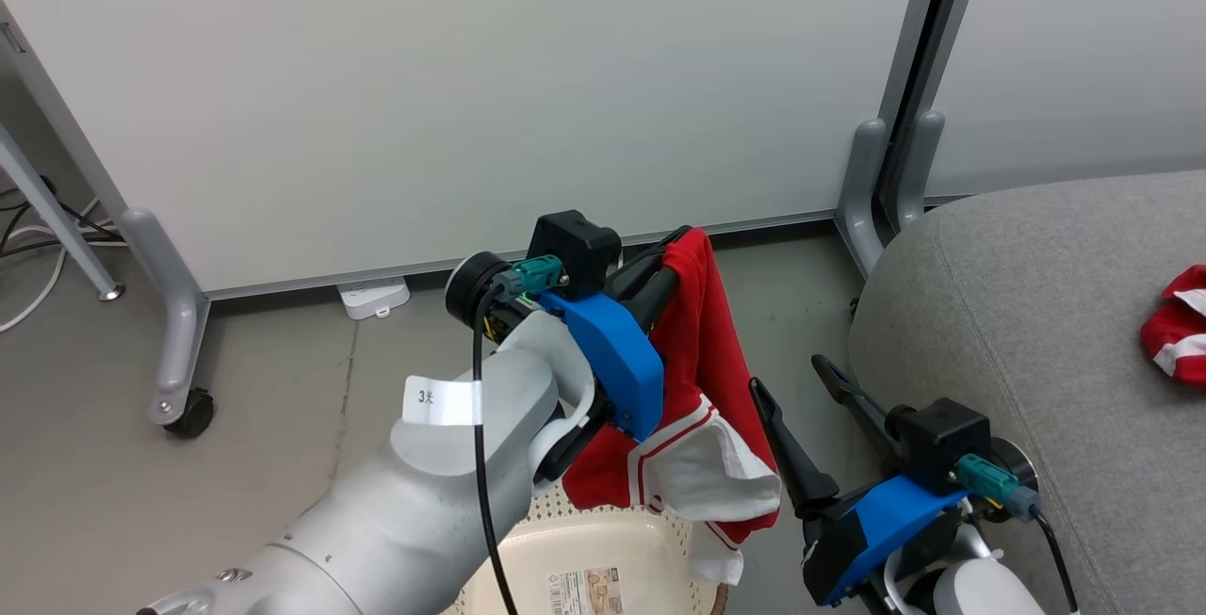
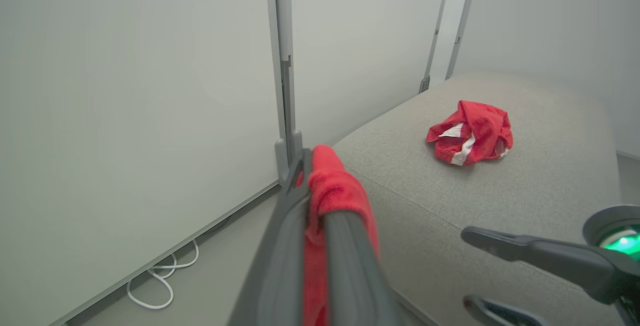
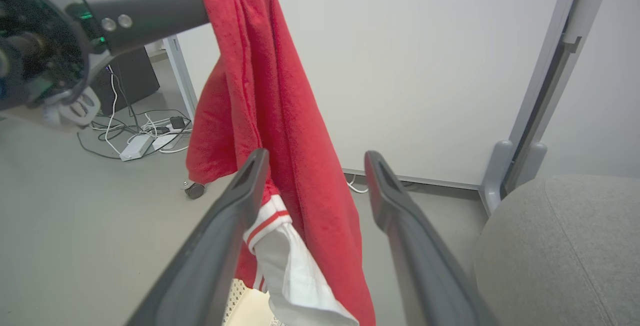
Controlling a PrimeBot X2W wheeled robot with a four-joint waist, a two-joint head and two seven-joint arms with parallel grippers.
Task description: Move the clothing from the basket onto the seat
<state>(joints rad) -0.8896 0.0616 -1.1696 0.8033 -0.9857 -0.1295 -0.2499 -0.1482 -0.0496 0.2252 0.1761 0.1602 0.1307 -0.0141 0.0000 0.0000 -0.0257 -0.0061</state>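
Left claw (image 1: 671,255) pinched red garment (image 1: 702,361), hanging above basket (image 1: 612,540); right claw (image 1: 790,378) spread; left wrist view showed second garment (image 2: 470,134) whole on grey seat (image 2: 525,191); head view, its edge; grey floor (image 1: 113,483), white partition panels (image 1: 471,78).

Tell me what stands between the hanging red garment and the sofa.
The open right gripper sits in the gap between the garment, pinched by the left gripper, and the sofa. Otherwise nothing visible. A second garment lies farther along the cushion.

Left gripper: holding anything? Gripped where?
Red garment, pinched at its top fold by the shut left gripper; the rest hangs above the basket. Right gripper is open, empty.
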